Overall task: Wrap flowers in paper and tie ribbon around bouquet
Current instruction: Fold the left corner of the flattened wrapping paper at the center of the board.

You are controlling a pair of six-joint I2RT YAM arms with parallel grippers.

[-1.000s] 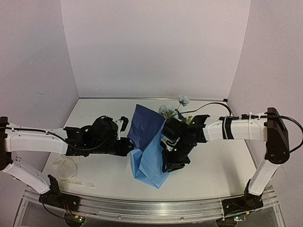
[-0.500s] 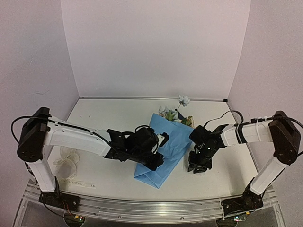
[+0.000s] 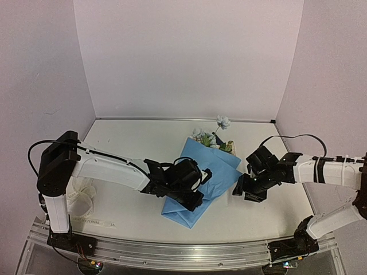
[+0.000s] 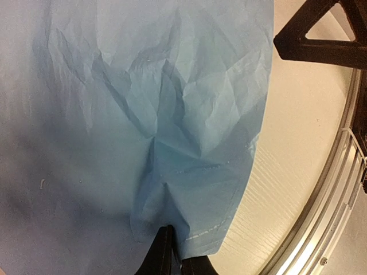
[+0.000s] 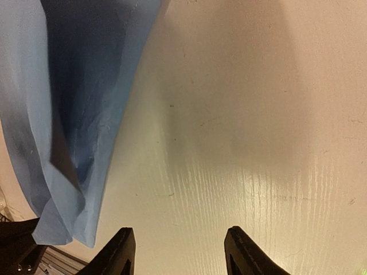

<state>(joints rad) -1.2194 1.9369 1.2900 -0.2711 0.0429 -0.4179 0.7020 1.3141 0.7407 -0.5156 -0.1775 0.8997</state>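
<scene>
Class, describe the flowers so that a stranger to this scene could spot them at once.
On the white table, find the blue paper lying in the middle. At its far end, toward the back wall, the flowers poke out. They alone show pale blooms and green leaves.

The flowers (image 3: 210, 136) had their stems hidden under the paper (image 3: 217, 169). The ribbon (image 3: 80, 200) lay partly behind the left arm, its lettering too small to read. The left wrist view's bottom edge cut off the left tool (image 4: 175, 255).
</scene>
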